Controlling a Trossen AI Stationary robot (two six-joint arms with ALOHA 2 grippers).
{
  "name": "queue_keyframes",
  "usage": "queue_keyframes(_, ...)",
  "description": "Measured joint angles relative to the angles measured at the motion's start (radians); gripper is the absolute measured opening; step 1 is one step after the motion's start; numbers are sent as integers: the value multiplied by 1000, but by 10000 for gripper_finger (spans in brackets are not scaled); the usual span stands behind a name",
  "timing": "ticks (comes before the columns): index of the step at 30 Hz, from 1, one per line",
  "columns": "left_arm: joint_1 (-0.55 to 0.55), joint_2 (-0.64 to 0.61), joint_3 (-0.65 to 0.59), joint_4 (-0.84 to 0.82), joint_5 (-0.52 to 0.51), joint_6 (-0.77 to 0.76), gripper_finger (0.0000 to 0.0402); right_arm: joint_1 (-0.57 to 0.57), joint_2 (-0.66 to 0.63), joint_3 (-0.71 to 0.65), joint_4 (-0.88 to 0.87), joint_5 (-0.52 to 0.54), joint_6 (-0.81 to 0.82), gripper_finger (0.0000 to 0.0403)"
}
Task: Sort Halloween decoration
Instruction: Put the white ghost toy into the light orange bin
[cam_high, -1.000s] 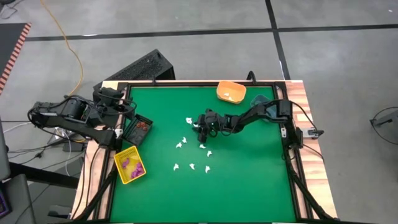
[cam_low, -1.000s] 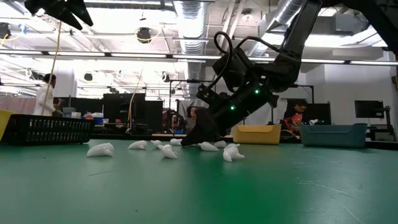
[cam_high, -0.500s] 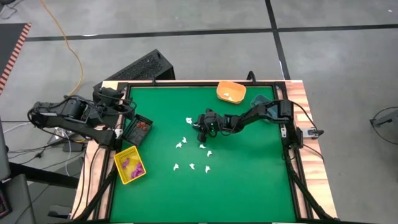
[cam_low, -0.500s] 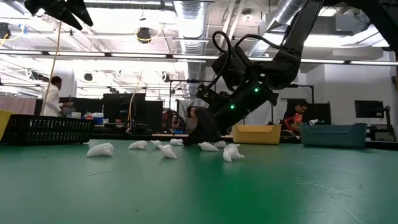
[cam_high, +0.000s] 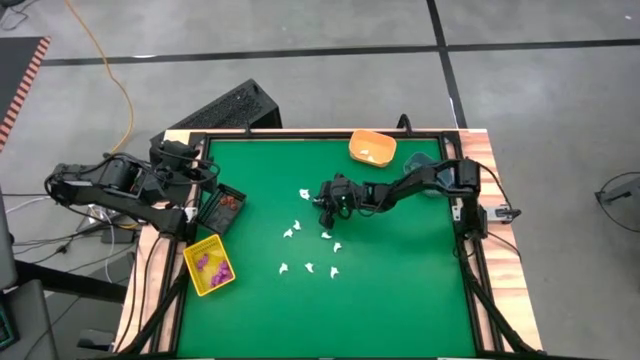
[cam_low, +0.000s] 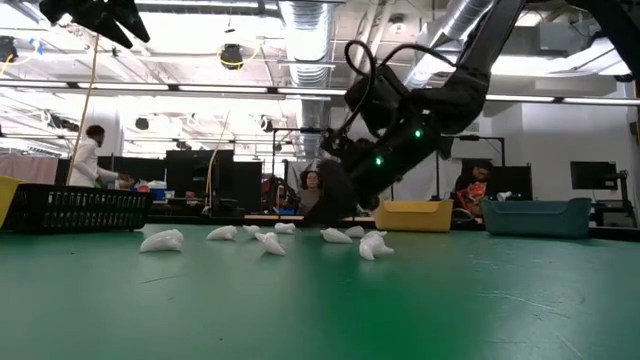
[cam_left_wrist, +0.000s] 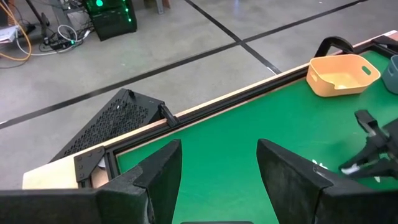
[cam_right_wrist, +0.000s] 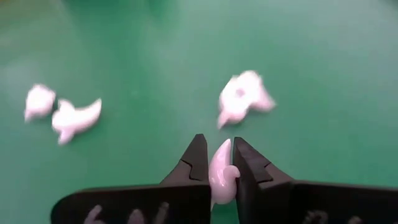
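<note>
Now our right pincer (cam_right_wrist: 215, 163) has closed on a white trinket (cam_right_wrist: 221, 171) and lifted off the worktop (cam_high: 400, 290); left pincer (cam_left_wrist: 219, 171) waits open near the black bin (cam_high: 221, 208).

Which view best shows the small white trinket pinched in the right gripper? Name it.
The right wrist view: the small white trinket sits clamped between the right gripper's dark fingers. In the high and low views the gripper hides it; the left wrist view shows only a distant blur.
</note>
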Motion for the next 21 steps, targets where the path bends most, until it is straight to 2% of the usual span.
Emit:
queue_keyframes(10,0,0,0,0,-1,-1,199,-108,-177,2,-63,33,-24,35)
queue_keyframes(14,0,0,0,0,-1,-2,199,-189,-246,3,-146,75,-27,37)
queue_keyframes(21,0,0,0,0,-1,-3,199,-341,-332,5,-310,78,-33,38)
